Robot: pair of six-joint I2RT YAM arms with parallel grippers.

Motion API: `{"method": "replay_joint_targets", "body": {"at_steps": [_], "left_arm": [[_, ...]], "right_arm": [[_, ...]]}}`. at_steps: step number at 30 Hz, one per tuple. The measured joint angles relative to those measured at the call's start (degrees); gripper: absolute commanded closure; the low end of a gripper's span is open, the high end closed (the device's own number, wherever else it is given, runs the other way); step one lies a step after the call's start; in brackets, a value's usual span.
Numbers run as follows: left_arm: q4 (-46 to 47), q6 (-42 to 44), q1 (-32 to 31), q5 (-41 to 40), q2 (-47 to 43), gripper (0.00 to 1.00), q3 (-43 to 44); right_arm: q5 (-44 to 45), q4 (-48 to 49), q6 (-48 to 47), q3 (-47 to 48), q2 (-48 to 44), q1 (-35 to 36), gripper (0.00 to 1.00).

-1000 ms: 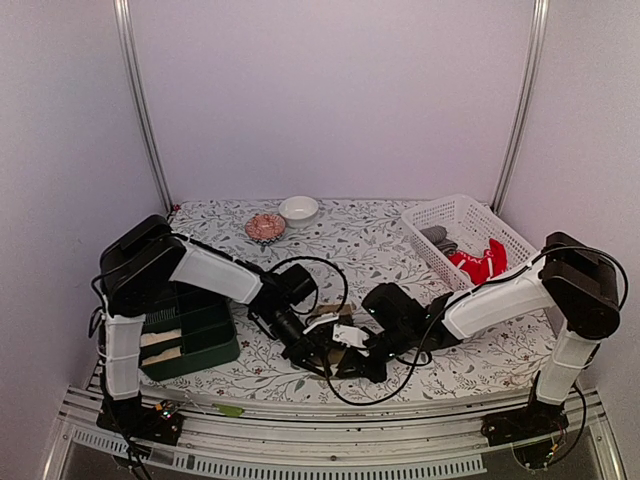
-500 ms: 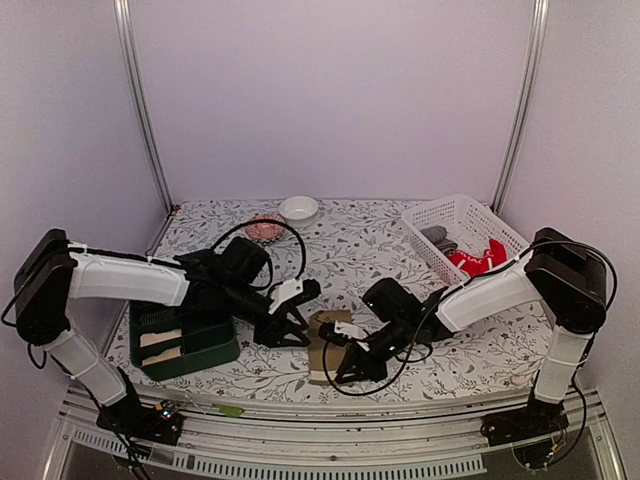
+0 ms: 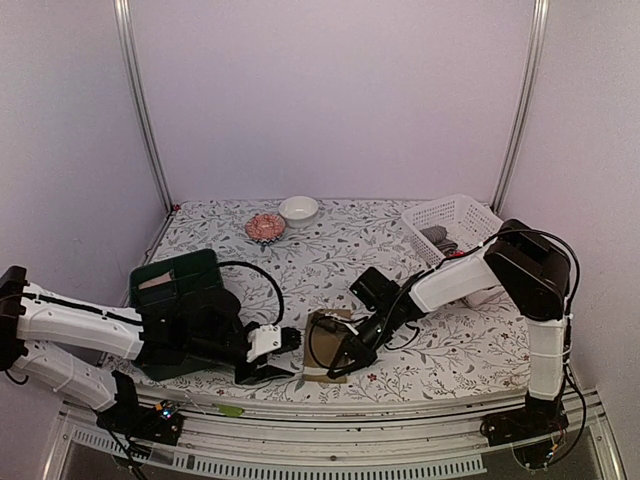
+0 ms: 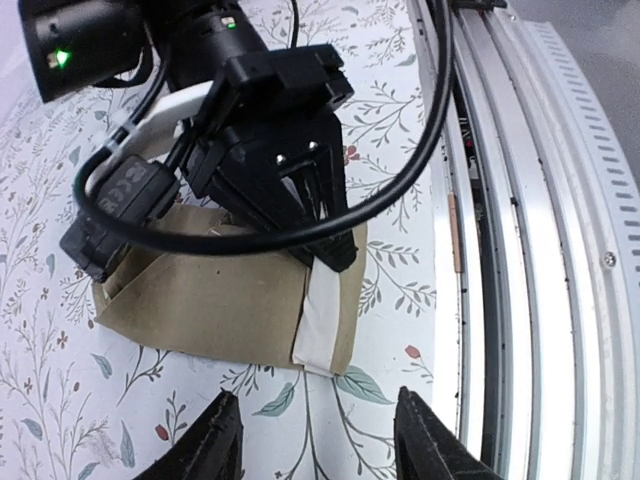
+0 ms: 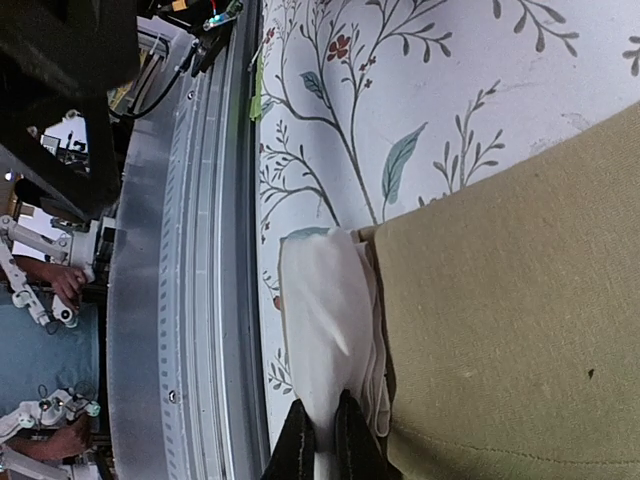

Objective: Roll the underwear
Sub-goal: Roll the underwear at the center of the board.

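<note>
A khaki-tan underwear (image 4: 200, 295) lies flat near the table's front edge, with a white band (image 4: 322, 320) along its near end. My right gripper (image 5: 322, 440) is shut on that white band (image 5: 325, 310), with the khaki cloth (image 5: 510, 300) spread beside it. From above, the right gripper (image 3: 345, 356) sits on the khaki underwear (image 3: 320, 374). My left gripper (image 4: 320, 440) hangs open just short of the band, apart from it, with nothing between its fingers. In the top view it is low at the left (image 3: 280, 350). A grey underwear (image 3: 436, 236) and a sliver of a red one (image 3: 455, 255) lie in the basket.
A white basket (image 3: 462, 214) stands at the back right. A green box (image 3: 178, 278) is at the left, partly behind my left arm. A white bowl (image 3: 299, 208) and a pinkish dish (image 3: 266, 226) stand at the back. A metal rail (image 4: 520, 200) runs along the table's front edge.
My left gripper has opened, let go of the khaki underwear and drawn back to the left. The right gripper has stayed shut on the white band.
</note>
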Motion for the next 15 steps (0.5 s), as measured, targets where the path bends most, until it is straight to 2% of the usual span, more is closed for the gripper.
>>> {"method": "replay_joint_targets", "body": {"at_steps": [8,15], "left_arm": [[5.33,2.99,-6.12,-6.34,10.78,0.5,1.11],[9.33,5.53,-7.37,-9.31,20.65,0.55,4.39]], "right_arm": [[-3.87,-2.78,1.33,1.84,2.25,-0.79,1.0],[-5.44,-3.1,1.55,1.84,2.99,-1.38,1.0]]}}
